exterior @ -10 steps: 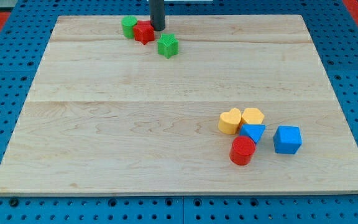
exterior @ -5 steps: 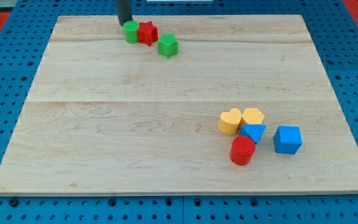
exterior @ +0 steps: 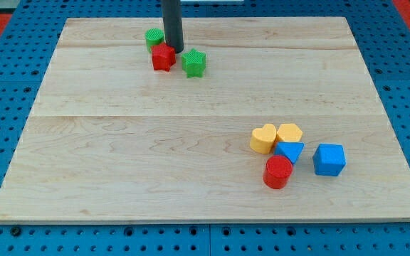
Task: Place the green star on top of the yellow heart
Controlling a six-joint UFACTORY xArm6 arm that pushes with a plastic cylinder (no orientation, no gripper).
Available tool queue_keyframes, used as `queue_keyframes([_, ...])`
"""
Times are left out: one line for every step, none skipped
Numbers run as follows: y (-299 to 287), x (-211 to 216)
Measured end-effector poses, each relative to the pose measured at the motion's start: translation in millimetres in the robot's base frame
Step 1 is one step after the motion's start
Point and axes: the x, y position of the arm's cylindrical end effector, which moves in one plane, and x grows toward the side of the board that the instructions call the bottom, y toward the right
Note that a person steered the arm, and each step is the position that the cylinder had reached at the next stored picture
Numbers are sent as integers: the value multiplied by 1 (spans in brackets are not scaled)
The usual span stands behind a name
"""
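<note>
Camera view: my tip [exterior: 173, 50] stands near the table's [exterior: 119, 178] top edge, wedged among three blocks: a green block [exterior: 153, 37] at its left and slightly above, the red block [exterior: 163, 57] touching it below-left, and the green star [exterior: 193, 62] just beside it at lower right. No claw is fitted, so there is nothing to open or close. The yellow heart [exterior: 263, 139] lies well apart, toward the view's lower right, touching a second yellow block [exterior: 289, 133], with a blue triangle [exterior: 289, 151], red cylinder [exterior: 277, 171] and blue cube [exterior: 329, 159] nearby. Judged step: approach, with the star driven only a little so far. The next move calls for getting behind the star's upper-left side, clear of the red block, then pushing it diagonally until it sits just above the heart. The star has no long axis; its heading cannot be told.
</note>
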Motion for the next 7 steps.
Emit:
queue_keyframes([31, 42])
queue_keyframes([58, 73])
queue_keyframes([59, 55])
queue_keyframes([71, 42])
queue_keyframes([98, 62])
queue_keyframes([111, 113])
queue_keyframes([112, 132])
